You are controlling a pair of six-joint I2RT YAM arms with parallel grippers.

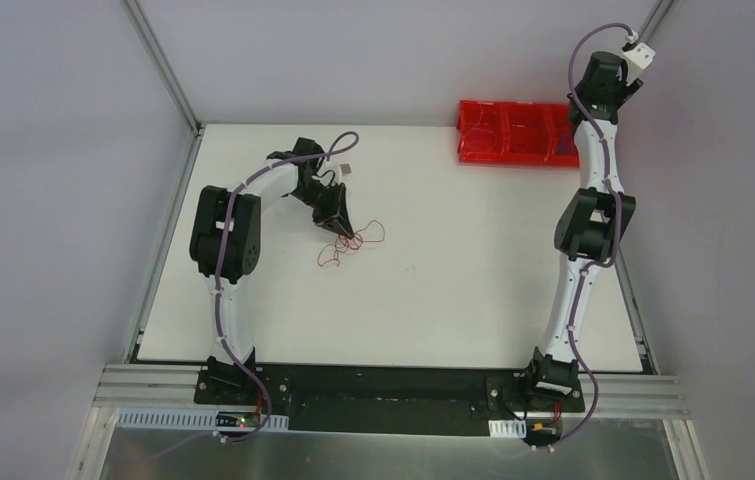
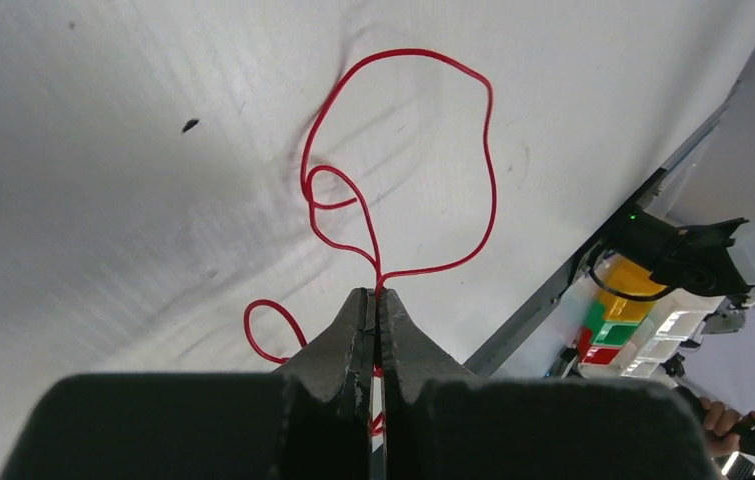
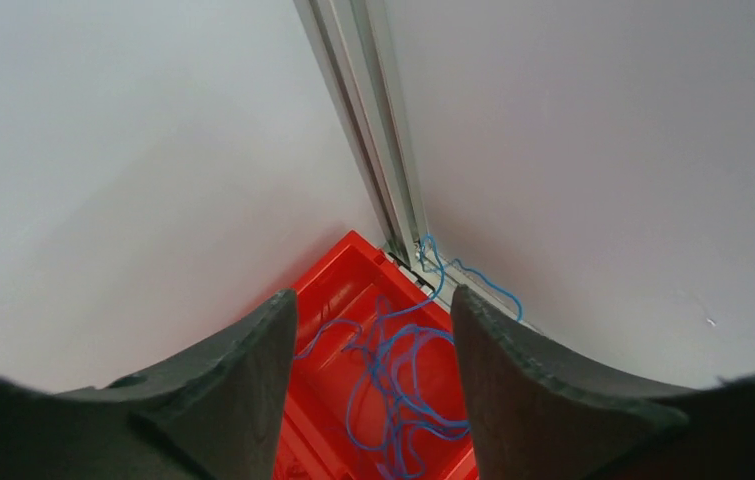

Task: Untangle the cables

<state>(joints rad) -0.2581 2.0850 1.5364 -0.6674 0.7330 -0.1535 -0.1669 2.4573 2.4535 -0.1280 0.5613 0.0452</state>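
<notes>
Bench: the flat white bench (image 1: 453, 290) is carrying everything, and the arms' bases are sitting along its near edge.
Bin: the red plastic compartmented bin (image 1: 513, 130) is sitting at the bench's far edge, toward the right.
Left tool: the left tool (image 2: 374, 297) is pressing its jaws fully together on a strand of the thin red curly wire cables (image 2: 489, 180), tips pointing down near the bench, left of centre.
Right tool: the right tool (image 3: 373, 300) is hanging above the bin with its jaws standing apart, gripping nothing (the blue wire showing through the gap is lying below).
Red cables: they are lying in loose loops on the bench around the left tool, well apart from the bin.
Blue cables: the thin blue looping wire cables (image 3: 393, 375) are lying bunched in one bin compartment, with a strand trailing over the rim toward the aluminium frame post (image 3: 373, 130).
</notes>
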